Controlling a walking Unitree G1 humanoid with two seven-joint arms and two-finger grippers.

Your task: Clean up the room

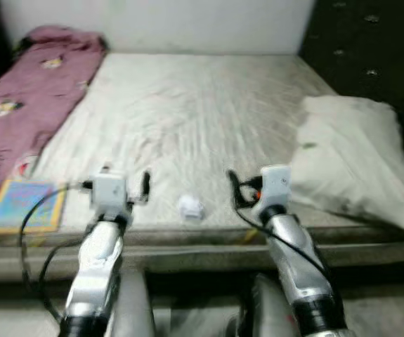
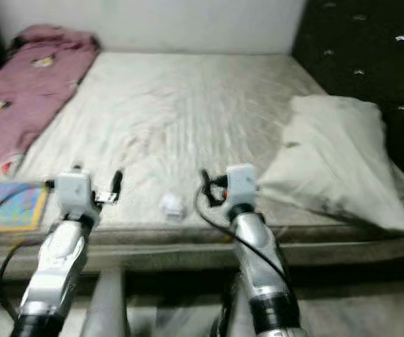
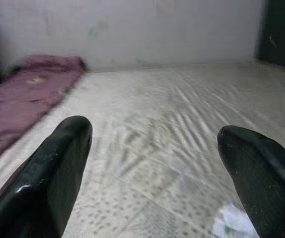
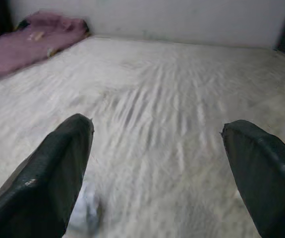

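1. The robot stands at the foot of the bed (image 1: 209, 105), both silver arms raised over the near edge of the mattress, which puts them within reach of the one loose bit of litter there.
2. That litter is a small crumpled white wad (image 1: 190, 208), likely paper or tissue, lying on the sheet close to the near edge and between the two arms. It looks like the thing to clear first.
3. The left gripper (image 3: 157, 163) hovers just left of the wad, jaws spread wide and holding nothing; a corner of the wad shows beside one finger in its wrist view.
4. The right gripper (image 4: 157, 168) hangs just right of the wad, jaws also wide and empty, so either arm could take it.
5. A colourful book (image 1: 24, 205) lies flat at the left near corner, partly on the pink blanket (image 1: 26, 105) bunched along the left side; both probably need tidying later.
6. A pale pillow (image 1: 356, 158) slumps at the right edge, against the dark headboard (image 1: 370, 42).
7. The head views are soft, so the wad's exact make is unclear.
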